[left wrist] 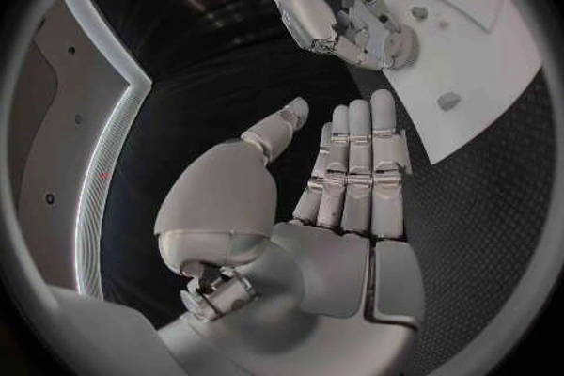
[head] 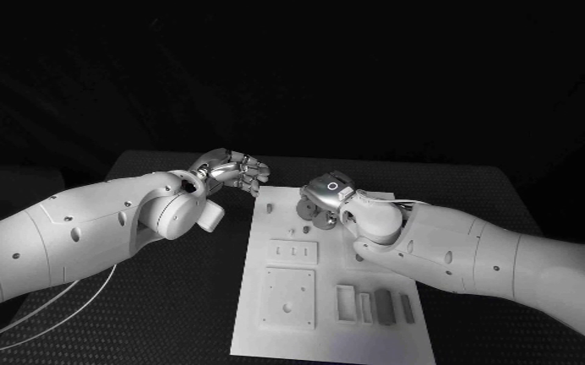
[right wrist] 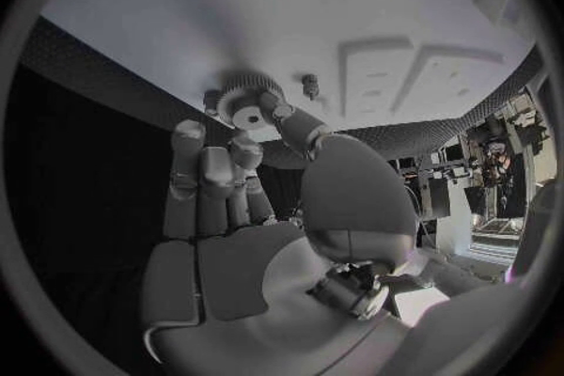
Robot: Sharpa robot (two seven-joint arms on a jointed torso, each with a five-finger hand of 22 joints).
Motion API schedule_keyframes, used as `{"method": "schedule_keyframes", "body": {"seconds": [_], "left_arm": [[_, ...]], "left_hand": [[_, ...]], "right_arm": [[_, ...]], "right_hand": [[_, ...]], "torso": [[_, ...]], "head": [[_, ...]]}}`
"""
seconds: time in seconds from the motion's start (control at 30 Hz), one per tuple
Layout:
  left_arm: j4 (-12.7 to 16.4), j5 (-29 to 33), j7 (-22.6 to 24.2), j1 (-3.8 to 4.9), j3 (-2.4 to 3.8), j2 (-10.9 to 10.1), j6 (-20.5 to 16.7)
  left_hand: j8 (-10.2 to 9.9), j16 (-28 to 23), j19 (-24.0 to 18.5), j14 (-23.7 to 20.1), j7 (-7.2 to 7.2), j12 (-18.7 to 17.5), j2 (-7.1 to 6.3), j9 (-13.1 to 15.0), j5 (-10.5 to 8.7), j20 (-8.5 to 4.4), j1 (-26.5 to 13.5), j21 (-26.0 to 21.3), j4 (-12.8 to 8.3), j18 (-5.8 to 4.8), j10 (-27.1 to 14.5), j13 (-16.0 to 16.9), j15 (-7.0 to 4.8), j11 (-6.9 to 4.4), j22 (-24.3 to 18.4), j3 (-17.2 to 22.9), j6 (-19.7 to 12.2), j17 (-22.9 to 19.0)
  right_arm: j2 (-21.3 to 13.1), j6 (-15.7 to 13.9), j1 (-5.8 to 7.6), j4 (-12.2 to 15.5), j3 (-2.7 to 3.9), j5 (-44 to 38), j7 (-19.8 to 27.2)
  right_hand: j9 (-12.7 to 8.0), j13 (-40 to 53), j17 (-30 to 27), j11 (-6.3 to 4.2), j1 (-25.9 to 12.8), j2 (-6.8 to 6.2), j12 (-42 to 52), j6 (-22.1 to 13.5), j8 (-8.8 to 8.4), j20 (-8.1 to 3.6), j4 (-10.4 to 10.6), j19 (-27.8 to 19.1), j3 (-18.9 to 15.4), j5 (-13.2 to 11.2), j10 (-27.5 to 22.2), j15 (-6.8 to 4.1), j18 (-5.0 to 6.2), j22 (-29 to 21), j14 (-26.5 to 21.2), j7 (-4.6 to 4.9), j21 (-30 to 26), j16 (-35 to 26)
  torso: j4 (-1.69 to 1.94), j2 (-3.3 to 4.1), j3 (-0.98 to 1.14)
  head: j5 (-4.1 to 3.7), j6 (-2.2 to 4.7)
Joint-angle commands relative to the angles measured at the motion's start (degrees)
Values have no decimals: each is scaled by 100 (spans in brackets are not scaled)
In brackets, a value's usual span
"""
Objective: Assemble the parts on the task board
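Task board (head: 283,331): white plate, lower centre of the head view, long axis running from the frame's bottom edge up toward its middle. It carries square plates, a row of grey bars at its lower right, and small pegs near its upper end.

Right hand (head: 327,201): centre of the head view, over the board's upper end. In the right wrist view its thumb and a finger pinch a toothed gear (right wrist: 245,103) just above the white surface, with a small peg (right wrist: 310,85) just beside it. Judged the working hand, since the gear sits at its fingertips.

Left hand (head: 232,171): upper left of centre in the head view, off the board's left edge over the black table (head: 159,166). Its fingers are straight and close together, holding nothing. Judged farther from the gear.
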Motion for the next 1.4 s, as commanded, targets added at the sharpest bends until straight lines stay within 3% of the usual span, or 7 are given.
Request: {"method": "schedule_keyframes", "body": {"seconds": [0.03,0.37,0.57,0.9,1.13,1.4], "left_arm": [[6,-14,49,7,6,13,75],[4,-14,46,7,6,11,70],[6,-14,43,7,6,14,71],[6,-14,26,7,6,1,67],[21,-14,24,7,6,-26,59],[34,-15,22,7,6,-24,56]], "left_hand": [[-33,-30,-22,-1,-9,-38,-23,9,-2,-30,-48,-28,33,80,-29,8,-5,22,7,-1,-34,9],[-36,-33,-22,0,-8,-41,-25,11,-2,-30,-48,-30,33,80,-29,11,-5,22,9,-1,-37,12],[-39,-36,-22,0,-6,-43,-28,12,-2,-29,-50,-31,33,80,-30,13,-5,22,11,-2,-40,14],[-43,-40,-20,2,-4,-49,-12,15,-2,-29,-51,-34,41,80,-30,19,-5,23,14,2,-45,19],[-45,-42,-20,3,-3,-51,-9,16,-2,-30,-50,-36,42,81,-30,21,-5,23,15,4,-47,21],[-48,-45,-21,3,-2,-54,-11,18,-2,-29,-50,-37,42,81,-31,24,-5,24,17,4,-49,24]], "right_arm": [[23,23,11,-24,7,72,18],[18,4,11,-45,7,209,38],[1,2,12,-21,7,326,77],[-174,53,15,152,7,521,116],[-386,-22,42,396,12,618,124],[-332,84,56,270,13,905,276]], "right_hand": [[-72,-12,-5,85,37,-56,-21,727,-67,-23,0,15,28,35,-102,69,81,77,2,92,-30,-29],[-276,-63,-4,231,67,-156,-43,288,-379,4,-9,-2,43,34,-198,202,81,77,-29,246,-74,-51],[-389,-107,-3,252,95,-219,-66,-22,-545,23,3,-12,43,33,-255,227,81,79,-51,266,-96,-65],[-413,-142,2,223,248,-35,-58,-40,-521,35,-192,-52,48,33,-290,201,81,92,-81,234,-115,-74],[-416,-145,3,223,253,-42,-54,-41,-517,37,-204,-56,33,30,-293,200,81,95,-82,234,-114,-73],[-427,-156,6,199,317,15,-43,-42,-503,39,-216,-72,27,34,-304,182,81,101,-91,207,-115,-72]], "torso": [[-7,1,2],[-8,0,3],[-10,0,4],[-8,-1,1],[-15,0,4],[-17,4,11]], "head": [[9,-4],[12,-12],[16,-16],[19,-28],[33,-27],[19,-8]]}}
